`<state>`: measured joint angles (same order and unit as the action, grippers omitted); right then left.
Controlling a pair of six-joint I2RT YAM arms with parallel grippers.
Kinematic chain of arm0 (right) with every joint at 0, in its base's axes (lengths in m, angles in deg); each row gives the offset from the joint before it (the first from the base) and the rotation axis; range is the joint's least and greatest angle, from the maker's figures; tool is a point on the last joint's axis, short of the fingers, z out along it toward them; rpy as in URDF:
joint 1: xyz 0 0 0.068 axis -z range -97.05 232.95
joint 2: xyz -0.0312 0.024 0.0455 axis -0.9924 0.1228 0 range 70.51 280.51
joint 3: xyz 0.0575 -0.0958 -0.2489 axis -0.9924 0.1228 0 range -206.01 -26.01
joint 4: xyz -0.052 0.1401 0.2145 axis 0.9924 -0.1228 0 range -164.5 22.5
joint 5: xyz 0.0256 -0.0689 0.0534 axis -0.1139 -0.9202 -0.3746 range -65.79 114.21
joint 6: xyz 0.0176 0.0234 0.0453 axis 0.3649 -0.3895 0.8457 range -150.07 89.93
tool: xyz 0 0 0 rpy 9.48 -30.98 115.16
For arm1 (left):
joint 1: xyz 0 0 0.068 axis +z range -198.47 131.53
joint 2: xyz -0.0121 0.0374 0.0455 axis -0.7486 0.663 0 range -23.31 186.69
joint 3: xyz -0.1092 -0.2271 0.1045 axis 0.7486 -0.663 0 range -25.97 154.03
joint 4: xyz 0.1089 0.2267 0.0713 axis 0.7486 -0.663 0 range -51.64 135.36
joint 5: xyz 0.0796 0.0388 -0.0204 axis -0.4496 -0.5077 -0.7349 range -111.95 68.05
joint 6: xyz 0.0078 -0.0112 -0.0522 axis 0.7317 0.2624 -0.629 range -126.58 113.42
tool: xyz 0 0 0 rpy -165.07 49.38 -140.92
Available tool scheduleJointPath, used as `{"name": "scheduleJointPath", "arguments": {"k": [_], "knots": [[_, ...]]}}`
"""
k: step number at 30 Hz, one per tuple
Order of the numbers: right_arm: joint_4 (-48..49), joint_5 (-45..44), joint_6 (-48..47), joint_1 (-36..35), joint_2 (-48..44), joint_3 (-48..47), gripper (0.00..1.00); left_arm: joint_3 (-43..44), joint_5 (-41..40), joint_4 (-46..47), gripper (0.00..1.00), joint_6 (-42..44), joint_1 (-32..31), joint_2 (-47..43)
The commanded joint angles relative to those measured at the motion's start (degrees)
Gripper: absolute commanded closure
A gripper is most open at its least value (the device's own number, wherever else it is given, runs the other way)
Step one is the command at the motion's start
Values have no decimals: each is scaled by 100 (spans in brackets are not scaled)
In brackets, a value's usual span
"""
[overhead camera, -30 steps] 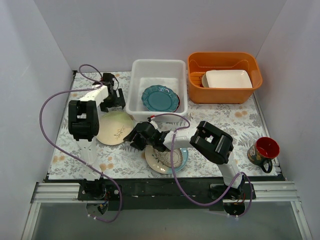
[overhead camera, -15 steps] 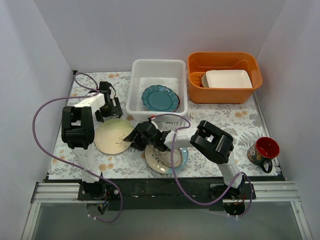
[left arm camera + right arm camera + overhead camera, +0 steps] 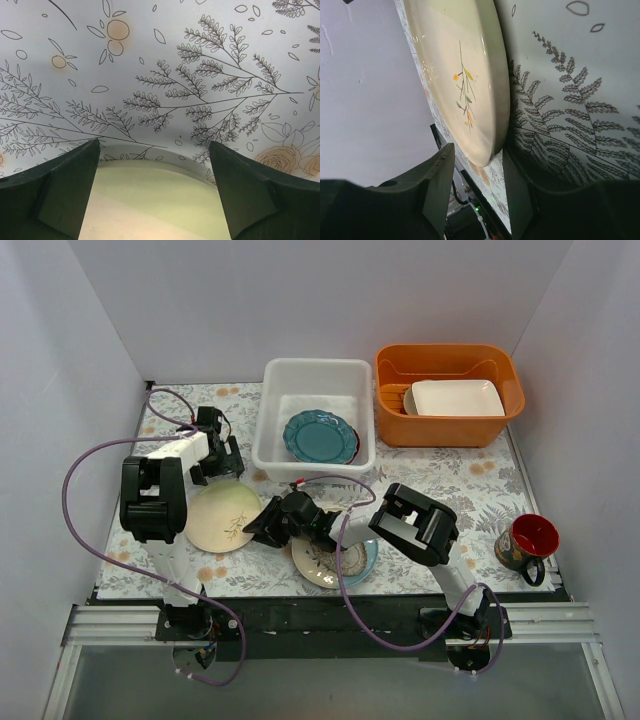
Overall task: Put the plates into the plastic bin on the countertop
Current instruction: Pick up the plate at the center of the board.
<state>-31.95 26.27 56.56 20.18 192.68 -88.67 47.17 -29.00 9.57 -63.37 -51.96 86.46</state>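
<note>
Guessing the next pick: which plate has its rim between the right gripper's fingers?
The cream plate with the leaf sprig; the teal plate lies in the plastic bin, the teal-rimmed plate under the right arm.

Plain white walls (image 3: 330,300) are seen along the far, left and right edges of the countertop (image 3: 470,480), boxing it in. Light is spread evenly and only soft shadows are cast. An aluminium rail (image 3: 110,625) backed by a black strip (image 3: 300,605) is mounted along the near edge. A dull grey surface (image 3: 330,685) is seen below.

no readable text or labels anywhere
</note>
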Motion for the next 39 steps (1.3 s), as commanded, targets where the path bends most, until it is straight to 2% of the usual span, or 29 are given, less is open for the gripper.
{"name": "scheduleJointPath", "arguments": {"k": [1,8,9,20,26,39], "knots": [[181,-567,-76,53,53,104,50,-503,986,-982,10,-359,-100,237],[180,-707,-146,62,44,-71,55,-678,1153,-1000,10,-332,-100,35],[180,-751,-138,54,35,-80,59,-713,1223,-991,10,-332,-100,-43],[497,-840,-32,80,8,-45,75,-1092,1329,-982,11,-385,-126,-378],[778,-664,100,115,-26,157,99,-1066,1189,-1018,10,-403,-126,-396],[874,-514,135,220,-202,385,99,-951,872,-1114,7,-473,-126,-343]]}}
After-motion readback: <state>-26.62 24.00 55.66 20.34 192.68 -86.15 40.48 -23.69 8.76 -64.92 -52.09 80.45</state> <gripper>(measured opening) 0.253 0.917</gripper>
